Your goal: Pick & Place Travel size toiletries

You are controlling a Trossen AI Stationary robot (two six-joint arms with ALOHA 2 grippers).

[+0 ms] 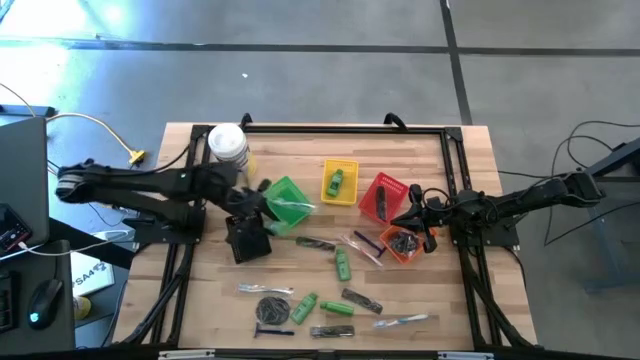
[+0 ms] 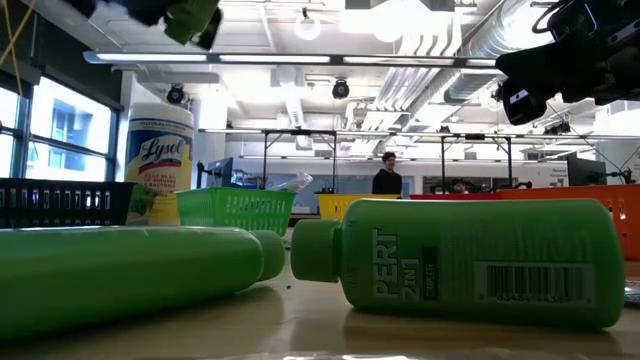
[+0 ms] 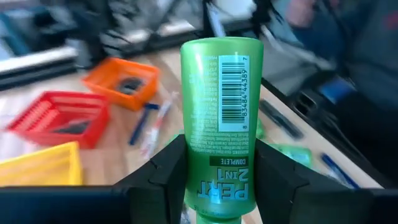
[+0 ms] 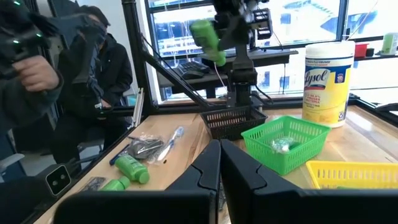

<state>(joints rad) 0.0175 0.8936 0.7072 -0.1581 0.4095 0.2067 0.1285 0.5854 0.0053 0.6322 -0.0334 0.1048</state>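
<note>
Green bottle (image 3: 219,118) clamped in left hand (image 3: 217,180), raised above tabletop (image 1: 300,150) near green basket (image 1: 287,203); long axis runs roughly upright between fingers. Right hand (image 4: 219,163) clenched, empty, over orange basket (image 1: 404,243).

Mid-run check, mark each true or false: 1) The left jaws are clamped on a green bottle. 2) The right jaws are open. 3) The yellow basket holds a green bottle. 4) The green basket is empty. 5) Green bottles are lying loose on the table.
1) True: the left gripper holds the green bottle, raised above the table.
2) False: the right gripper has its jaws shut and holds nothing.
3) True: the yellow basket holds a small green bottle.
4) False: the green basket has a clear-wrapped piece in it.
5) True: loose green bottles lie on the table.
</note>
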